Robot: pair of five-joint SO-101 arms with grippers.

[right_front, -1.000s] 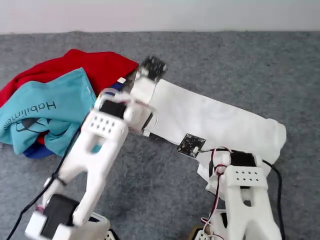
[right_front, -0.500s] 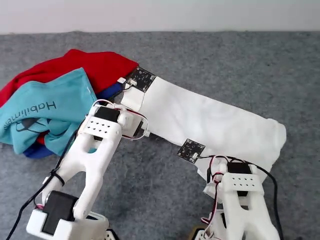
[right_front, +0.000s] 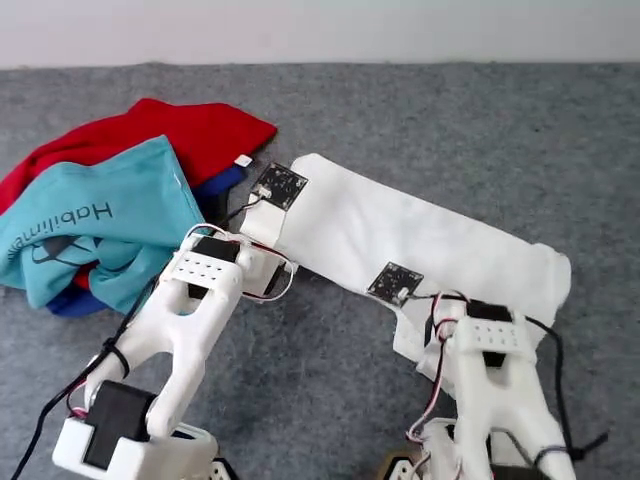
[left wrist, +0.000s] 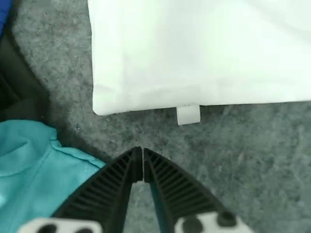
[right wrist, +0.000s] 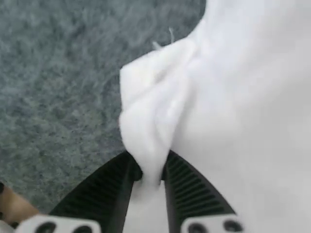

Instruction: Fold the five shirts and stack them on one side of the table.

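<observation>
**A:** What do your claws hold?

**B:** My right claw (right wrist: 151, 167) is pinched tight on a bunched fold at the near edge of the long white cotton shirt (right wrist: 243, 97). My left claw (left wrist: 142, 156) is closed on nothing, just off that shirt's other near corner.

**A:** And the shirt?

**B:** It lies spread across the grey felt worktop (right_front: 450, 120), one end near the teal printed shirt (right_front: 100, 220).

**A:** How do you fold it well?

**B:** I'd open the left, grip that corner too, then lift both evenly. I'd also stay clear of the teal cloth.
</observation>
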